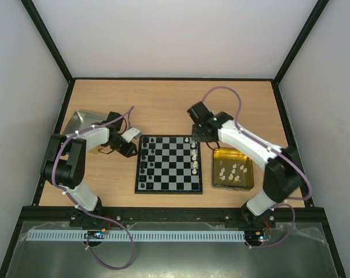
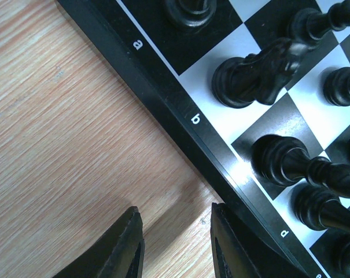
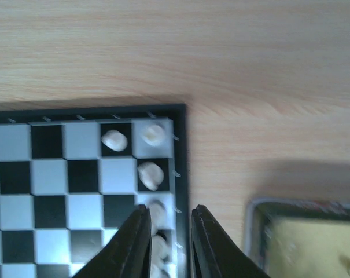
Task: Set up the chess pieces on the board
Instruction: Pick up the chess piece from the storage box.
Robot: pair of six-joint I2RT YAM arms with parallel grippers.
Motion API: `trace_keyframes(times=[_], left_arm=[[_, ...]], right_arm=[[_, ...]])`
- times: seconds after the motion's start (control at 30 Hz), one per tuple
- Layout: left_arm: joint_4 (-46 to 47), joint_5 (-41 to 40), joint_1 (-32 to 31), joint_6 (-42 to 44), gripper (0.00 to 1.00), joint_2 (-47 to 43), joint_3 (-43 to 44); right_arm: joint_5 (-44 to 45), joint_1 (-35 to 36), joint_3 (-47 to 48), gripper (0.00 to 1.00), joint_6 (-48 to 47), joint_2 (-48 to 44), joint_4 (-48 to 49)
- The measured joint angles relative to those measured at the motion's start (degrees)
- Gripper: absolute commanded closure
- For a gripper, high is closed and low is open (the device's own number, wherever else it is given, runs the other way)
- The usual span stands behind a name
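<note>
Right wrist view: right jaws parted, seemingly empty, over the edge of the board (image 3: 183,150), white pieces (image 3: 150,174) just ahead; descending could topple them. Left jaws gape, empty, near black pieces (image 2: 253,75).

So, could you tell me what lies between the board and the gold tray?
Between the board and the gold tray only bare wooden table shows, clearest in the top view.

- one board (image 1: 169,168)
- two trays: silver tray (image 1: 76,121) left of the board, gold tray (image 1: 227,156) right of it
- white pieces (image 3: 150,174): at least five on the board, more in the gold tray
- black pieces (image 2: 250,75): too bunched to count
</note>
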Motion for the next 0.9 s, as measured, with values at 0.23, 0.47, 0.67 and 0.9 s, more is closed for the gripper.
trace_keyframes(times=[0.23, 0.47, 0.67, 0.9], left_arm=[[0.0, 0.0, 0.0, 0.0, 0.66, 0.0, 0.0], [0.0, -0.2, 0.0, -0.3, 0.66, 0.0, 0.0], [0.0, -0.2, 0.0, -0.5, 0.66, 0.0, 0.0], [0.0, -0.4, 0.0, -0.7, 0.66, 0.0, 0.0]], right_arm=[[6.8, 0.3, -23.3, 0.80, 10.7, -18.6, 5.9], [9.6, 1.9, -39.4, 0.80, 20.2, -28.9, 9.6], [10.1, 2.3, -44.9, 0.82, 24.3, -33.6, 12.8], [8.5, 2.3, -47.7, 0.83, 25.8, -31.6, 16.9]])
